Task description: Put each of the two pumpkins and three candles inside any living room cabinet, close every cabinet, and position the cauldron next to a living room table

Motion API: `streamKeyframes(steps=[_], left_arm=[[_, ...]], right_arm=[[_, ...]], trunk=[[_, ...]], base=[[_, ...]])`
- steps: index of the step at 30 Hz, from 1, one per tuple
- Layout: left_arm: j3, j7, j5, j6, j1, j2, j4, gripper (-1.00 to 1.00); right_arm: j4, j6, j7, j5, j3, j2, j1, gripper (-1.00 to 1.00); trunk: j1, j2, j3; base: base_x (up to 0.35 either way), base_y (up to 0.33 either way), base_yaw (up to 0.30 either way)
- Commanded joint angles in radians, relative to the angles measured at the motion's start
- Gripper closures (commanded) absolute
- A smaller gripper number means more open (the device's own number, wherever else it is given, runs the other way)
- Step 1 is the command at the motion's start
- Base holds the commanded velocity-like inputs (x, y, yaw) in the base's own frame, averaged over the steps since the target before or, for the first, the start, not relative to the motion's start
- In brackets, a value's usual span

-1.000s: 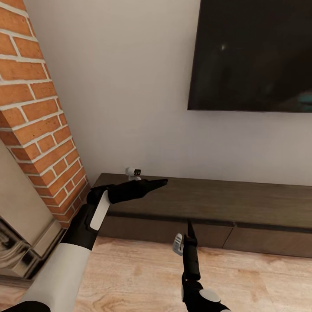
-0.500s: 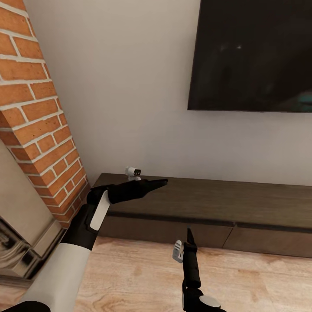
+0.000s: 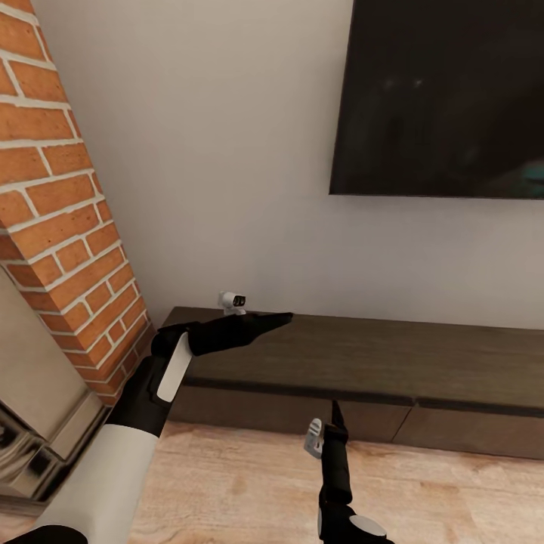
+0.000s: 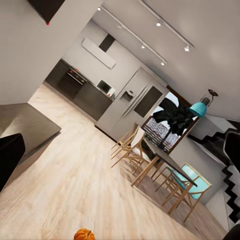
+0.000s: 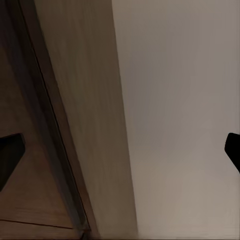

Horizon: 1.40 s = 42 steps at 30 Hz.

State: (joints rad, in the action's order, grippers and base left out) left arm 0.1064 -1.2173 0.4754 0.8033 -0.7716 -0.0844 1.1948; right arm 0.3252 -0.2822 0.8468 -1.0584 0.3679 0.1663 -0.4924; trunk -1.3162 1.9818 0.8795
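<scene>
We stand in front of the cabinet [image 3: 378, 359], a long low dark unit against the white wall, under the TV [image 3: 446, 94]. Its drawer fronts look shut in the head view. To the left rises the brick chimney [image 3: 57, 204].

Our left gripper [image 3: 276, 320] reaches out level over the left end of the cabinet top, with its own small white camera [image 3: 232, 301] mounted beside it. In the left wrist view its black fingers [image 4: 9, 157] sit at the far edges of the picture, so the jaws are spread wide and hold nothing.

Our right gripper [image 3: 335, 412] points up in front of the drawer fronts, low over the wood floor [image 3: 249, 491]. In the right wrist view the fingers [image 5: 10, 152] are also far apart (nothing between them), with the cabinet and the wall behind.

One pumpkin [image 4: 84, 234] lies on the floor in the left wrist view, away from the cabinet, with the dining table [image 4: 167, 162] and chairs farther behind it.
</scene>
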Motion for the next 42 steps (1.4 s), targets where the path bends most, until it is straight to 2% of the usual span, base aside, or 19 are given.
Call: streamKeyframes(steps=[1,3,42], left_arm=[[0.000,0.000,0.000,0.000,0.000,0.000,0.000,-1.00],[0.000,-0.002,0.001,-0.001,0.002,0.000,-0.001,-1.00],[0.001,-0.002,0.000,-0.006,0.003,-0.001,0.002,-1.00]], right_arm=[[0.000,0.000,0.000,0.005,0.000,0.000,0.000,-1.00],[0.000,0.001,0.000,0.010,0.000,-0.001,0.000,-1.00],[0.004,0.020,0.011,0.000,0.006,-0.003,0.000,-1.00]], trunk=[[0.000,0.000,0.000],[0.000,0.000,0.000],[-0.149,0.273,0.122]], base=[[0.003,0.000,0.000],[0.001,0.000,0.000],[0.000,0.000,0.000]])
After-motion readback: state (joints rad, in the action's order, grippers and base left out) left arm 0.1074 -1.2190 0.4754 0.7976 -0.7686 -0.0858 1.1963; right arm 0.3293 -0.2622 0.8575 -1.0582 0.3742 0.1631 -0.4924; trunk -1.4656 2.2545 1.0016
